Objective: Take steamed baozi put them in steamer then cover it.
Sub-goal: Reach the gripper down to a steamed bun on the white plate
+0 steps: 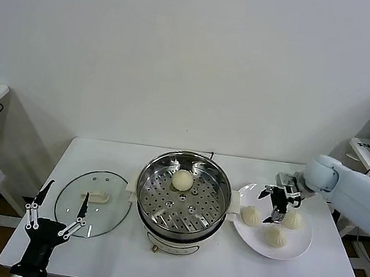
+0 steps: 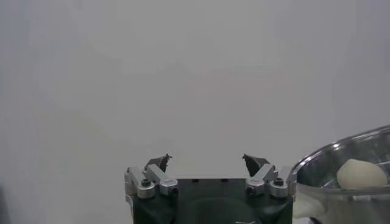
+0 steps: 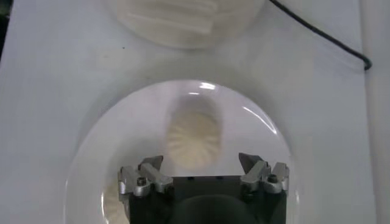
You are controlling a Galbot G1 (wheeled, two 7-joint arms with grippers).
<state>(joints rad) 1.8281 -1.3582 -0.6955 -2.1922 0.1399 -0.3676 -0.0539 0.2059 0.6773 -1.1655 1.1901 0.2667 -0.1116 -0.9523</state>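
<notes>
The right gripper hangs over the white plate with its fingers spread wide, holding nothing. In the right wrist view its open fingertips frame one pleated bun on the plate below, apart from it. The left gripper waits at the table's near left corner, fingers pointing up and wide apart, empty as well.

Four steamed baozi show in all. One baozi lies on the perforated tray inside the steamer, toward its far side. The three others sit on the plate, just to the right of the steamer.

The steamer stands in the middle of the white table, uncovered. One glass lid lies flat on the table just left of it.
</notes>
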